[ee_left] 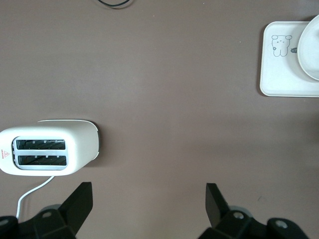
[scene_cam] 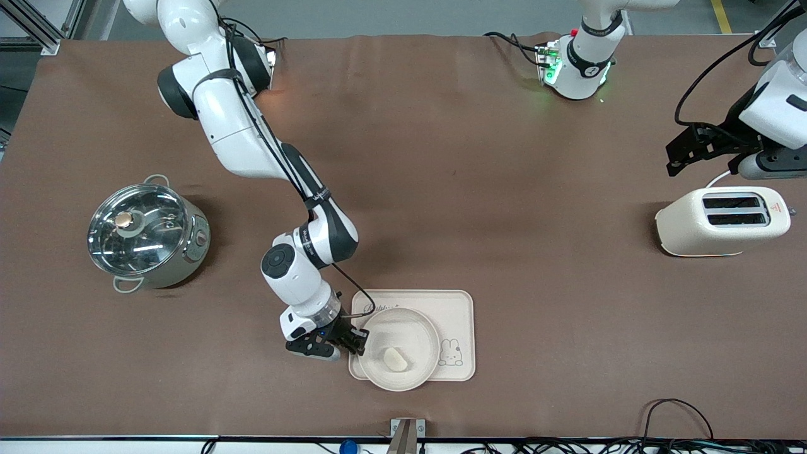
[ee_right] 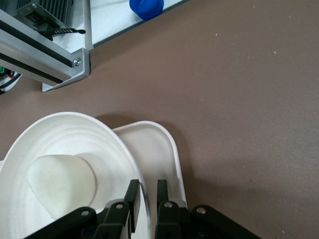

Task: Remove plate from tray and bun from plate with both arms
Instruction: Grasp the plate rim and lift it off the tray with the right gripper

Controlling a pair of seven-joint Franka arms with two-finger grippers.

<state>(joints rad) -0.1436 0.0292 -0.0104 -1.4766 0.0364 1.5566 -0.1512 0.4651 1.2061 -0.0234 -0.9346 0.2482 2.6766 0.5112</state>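
You see the right arm point(scene_cam: 252, 139) reaching from its base down across the table, elbow bent, wrist turned toward the tray point(scene_cam: 457, 309). The right gripper point(scene_cam: 353, 343) sits at the plate point(scene_cam: 416, 331) rim, on the side toward the right arm's end of the table. In the right wrist view its fingers point(ee_right: 133, 196) are nearly together, one inside and one outside the plate point(ee_right: 65, 129) rim, i.e. closing on the plate edge.

The plate rests on the tray, overhanging the tray edge nearest the front camera. The bun point(scene_cam: 396, 359) lies in the plate, approx. at its middle; the right wrist view shows the bun point(ee_right: 60, 184) close to the rim between the fingers.

The left arm point(scene_cam: 775, 107) waits, raised over its end of the table. The left gripper point(scene_cam: 684, 151) hangs above the cloth beside the toaster point(scene_cam: 722, 221); the left wrist view shows its fingers point(ee_left: 79, 201) spread wide, holding nothing.

Markings: the tray carries a rabbit drawing point(scene_cam: 450, 353) and a line of script near the plate, too small to read. The toaster has a red warning triangle point(scene_cam: 777, 206). A lidded pot point(scene_cam: 146, 236) stands toward the right arm's end.
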